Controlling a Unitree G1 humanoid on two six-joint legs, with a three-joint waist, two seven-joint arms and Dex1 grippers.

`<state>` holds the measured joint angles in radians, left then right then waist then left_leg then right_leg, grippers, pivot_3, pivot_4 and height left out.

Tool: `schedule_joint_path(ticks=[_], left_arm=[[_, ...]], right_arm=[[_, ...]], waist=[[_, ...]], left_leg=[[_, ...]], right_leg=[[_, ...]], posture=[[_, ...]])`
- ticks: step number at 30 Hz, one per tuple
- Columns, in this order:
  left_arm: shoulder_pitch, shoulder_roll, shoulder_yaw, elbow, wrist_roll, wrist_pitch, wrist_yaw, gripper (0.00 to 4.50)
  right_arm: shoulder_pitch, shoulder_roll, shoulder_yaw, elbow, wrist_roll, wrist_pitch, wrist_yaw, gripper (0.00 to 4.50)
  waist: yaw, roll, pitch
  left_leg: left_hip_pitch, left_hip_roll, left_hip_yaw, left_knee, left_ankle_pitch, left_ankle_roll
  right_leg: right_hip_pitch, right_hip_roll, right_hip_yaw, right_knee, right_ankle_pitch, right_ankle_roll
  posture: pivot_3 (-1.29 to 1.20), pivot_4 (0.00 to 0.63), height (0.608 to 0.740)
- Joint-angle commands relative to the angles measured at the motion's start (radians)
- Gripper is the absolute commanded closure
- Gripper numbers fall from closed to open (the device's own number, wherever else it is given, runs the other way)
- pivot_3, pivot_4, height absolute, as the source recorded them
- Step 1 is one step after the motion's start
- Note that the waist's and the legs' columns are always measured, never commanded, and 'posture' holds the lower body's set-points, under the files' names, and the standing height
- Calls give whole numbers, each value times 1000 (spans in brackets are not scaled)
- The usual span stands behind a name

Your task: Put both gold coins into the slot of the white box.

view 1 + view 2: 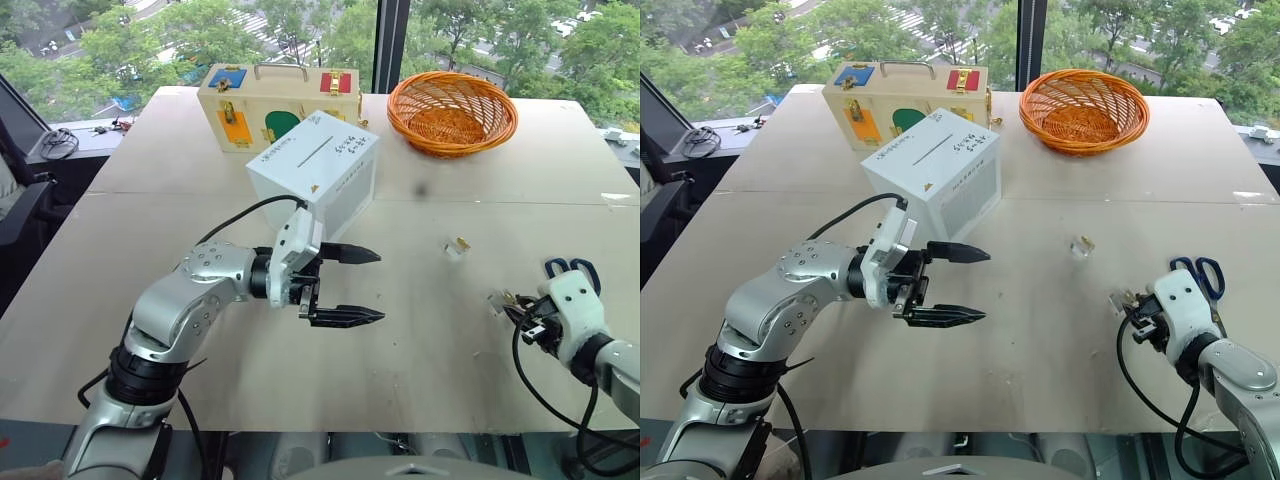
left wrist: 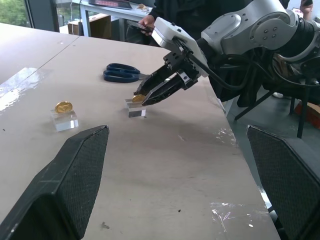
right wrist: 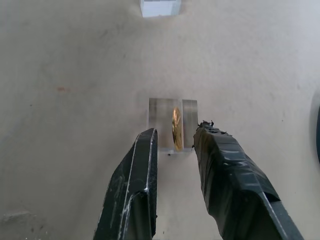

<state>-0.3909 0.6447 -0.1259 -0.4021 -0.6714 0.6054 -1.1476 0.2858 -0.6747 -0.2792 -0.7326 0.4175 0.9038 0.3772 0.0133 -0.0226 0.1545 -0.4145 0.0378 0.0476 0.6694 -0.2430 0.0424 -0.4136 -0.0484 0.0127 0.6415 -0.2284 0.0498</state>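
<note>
The white box (image 1: 312, 165) with a dark slit on top stands mid-table. Just in front of it my left gripper (image 1: 380, 286) hovers open and empty, pointing to the right. One gold coin (image 3: 176, 128) stands on edge in a small clear block (image 3: 159, 112) near the right front of the table. My right gripper (image 3: 176, 132) is low over that block, open by a narrow gap, one finger on each side of the coin without touching it. The other gold coin (image 2: 63, 106) stands in a second clear block (image 1: 458, 250) further back, toward the table's middle.
Blue-handled scissors (image 1: 572, 268) lie just beyond my right gripper. An orange wicker basket (image 1: 452, 112) and a pale wooden case (image 1: 275, 105) with coloured panels stand at the back of the table (image 1: 150, 200). A person's hand (image 2: 147, 21) shows beyond the table's right side.
</note>
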Motion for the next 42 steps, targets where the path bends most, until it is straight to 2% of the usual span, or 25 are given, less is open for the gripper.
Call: schedule_joint_path(ticks=[1,2,3,16,23,26,31,35,38,42], left_arm=[[-19,2,16,-36,-21,0,3,0],[-19,2,16,-37,-21,0,4,0],[-19,1,16,-37,-22,0,4,0],[-9,-13,14,-42,-30,5,16,0],[-16,-34,24,-23,-68,38,45,0],[-48,-60,28,-2,-99,67,56,0],[-166,-113,33,63,-161,127,61,0],[-251,-158,39,102,-185,154,84,1120],[-286,-171,39,123,-190,161,81,1120],[-303,-172,39,132,-207,179,66,1120]], right_arm=[[-6,3,-7,-15,-8,-16,6,3939],[-6,3,-7,-16,-9,-15,7,4326],[-6,4,-7,-16,-9,-14,8,4430],[-13,20,-43,-54,3,-21,19,4430],[-50,46,-158,-162,116,-34,49,4430],[-96,54,-222,-215,234,-22,59,4430],[-217,24,-276,-257,545,10,9,4430],[-281,-55,-272,-260,776,-9,-77,4500],[-315,-125,-249,-256,896,-37,-136,4500],[-340,-200,-215,-250,976,-68,-186,4500]], waist=[[0,0,0],[0,0,0],[0,0,0],[0,0,0],[0,0,0],[1,0,1],[0,-1,1],[0,-1,1],[-1,-1,1],[-2,-1,1]], left_leg=[[0,0,0,0,0,0],[0,0,0,0,0,0],[0,0,0,0,0,0],[0,0,0,0,0,0],[0,0,0,0,0,0],[0,0,0,0,0,0],[0,0,-1,0,0,0],[0,0,-1,0,0,0],[-1,-1,0,0,0,0],[-1,-1,-1,0,0,0]], right_leg=[[0,0,0,0,0,0],[0,0,0,0,0,0],[0,0,0,0,0,0],[0,0,0,0,0,0],[0,0,0,0,0,0],[0,0,0,0,0,0],[1,0,0,0,0,0],[1,0,0,0,2,-3],[0,0,0,0,2,-3],[0,1,0,0,2,-3]], posture=[[0,150,740],[0,150,740],[0,150,740],[0,150,740],[0,150,740],[0,150,740],[0,150,740],[0,150,740],[0,150,740],[0,150,740]])
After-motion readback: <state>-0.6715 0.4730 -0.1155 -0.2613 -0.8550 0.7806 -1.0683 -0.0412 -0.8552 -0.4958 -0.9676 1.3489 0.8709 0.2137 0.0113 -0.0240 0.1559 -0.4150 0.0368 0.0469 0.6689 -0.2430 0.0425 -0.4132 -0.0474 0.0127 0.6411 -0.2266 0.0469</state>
